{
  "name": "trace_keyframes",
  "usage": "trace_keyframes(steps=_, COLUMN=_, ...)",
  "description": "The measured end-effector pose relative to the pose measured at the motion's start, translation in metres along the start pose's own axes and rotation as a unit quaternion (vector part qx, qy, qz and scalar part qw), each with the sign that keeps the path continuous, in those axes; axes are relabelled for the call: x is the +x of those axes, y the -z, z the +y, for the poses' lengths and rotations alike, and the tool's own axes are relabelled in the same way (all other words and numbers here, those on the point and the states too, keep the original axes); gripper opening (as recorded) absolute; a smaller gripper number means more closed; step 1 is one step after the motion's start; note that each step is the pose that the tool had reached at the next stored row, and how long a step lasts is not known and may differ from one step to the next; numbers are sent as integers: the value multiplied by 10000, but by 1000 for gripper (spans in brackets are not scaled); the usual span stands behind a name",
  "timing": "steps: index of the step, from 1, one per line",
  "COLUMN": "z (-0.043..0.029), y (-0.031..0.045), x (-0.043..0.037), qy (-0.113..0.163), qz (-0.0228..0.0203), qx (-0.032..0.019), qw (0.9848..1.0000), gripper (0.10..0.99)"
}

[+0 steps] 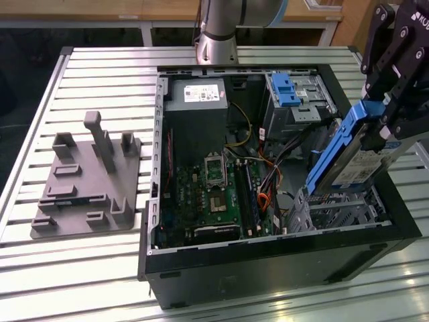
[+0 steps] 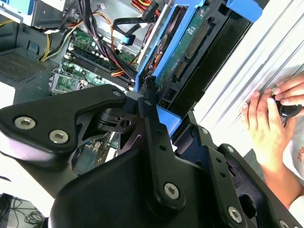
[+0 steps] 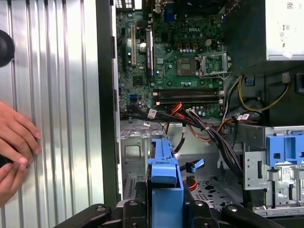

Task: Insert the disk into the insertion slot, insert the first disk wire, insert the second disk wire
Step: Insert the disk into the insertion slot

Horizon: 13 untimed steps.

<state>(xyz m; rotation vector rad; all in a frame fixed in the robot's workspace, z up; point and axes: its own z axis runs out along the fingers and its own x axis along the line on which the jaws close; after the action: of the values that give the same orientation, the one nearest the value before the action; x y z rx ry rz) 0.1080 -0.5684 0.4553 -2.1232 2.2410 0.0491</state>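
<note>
Gripper (image 1: 383, 124) clamped on flat silver disk in bright blue plastic carrier (image 1: 352, 159), tilted over perforated grey metal insertion slot (image 1: 338, 209), exterior view's right side of open black computer case (image 1: 268, 272)

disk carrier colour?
Bright blue plastic framing the silver disk; clearest in the exterior view.

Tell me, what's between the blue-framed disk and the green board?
A tangle of black and orange wires runs between the disk and the board, clearest in the first wrist view.
</note>
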Motion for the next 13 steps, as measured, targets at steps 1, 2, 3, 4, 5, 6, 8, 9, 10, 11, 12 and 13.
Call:
trace_keyframes(steps=1, z=0, y=-7, x=0, qy=0, qz=2, qx=0, qw=10000, gripper=365)
trace_keyframes(steps=2, z=0, y=-15, x=1, qy=0, qz=3, qx=0, qw=10000, gripper=365)
trace_keyframes(steps=3, z=0, y=-22, x=1, qy=0, qz=6, qx=0, qw=10000, gripper=365)
trace_keyframes(steps=4, z=0, y=-30, x=2, qy=0, qz=8, qx=1, qw=10000, gripper=365)
trace_keyframes(steps=5, z=1, y=-38, x=2, qy=0, qz=10, qx=1, qw=10000, gripper=365)
trace_keyframes(steps=6, z=1, y=-45, x=3, qy=0, qz=13, qx=1, qw=10000, gripper=365)
trace_keyframes(steps=8, z=1, y=-60, x=4, qy=0, qz=18, qx=1, qw=10000, gripper=365)
trace_keyframes(steps=9, z=1, y=-67, x=4, qy=0, qz=21, qx=1, qw=10000, gripper=365)
trace_keyframes(steps=10, z=1, y=-74, x=4, qy=0, qz=24, qx=1, qw=10000, gripper=365)
trace_keyframes(steps=11, z=1, y=-82, x=5, qy=1, qz=26, qx=1, qw=10000, gripper=365)
trace_keyframes(steps=12, z=1, y=-89, x=5, qy=1, qz=28, qx=2, qw=10000, gripper=365)
trace_keyframes(steps=13, z=2, y=-97, x=5, qy=1, qz=29, qx=2, qw=10000, gripper=365)
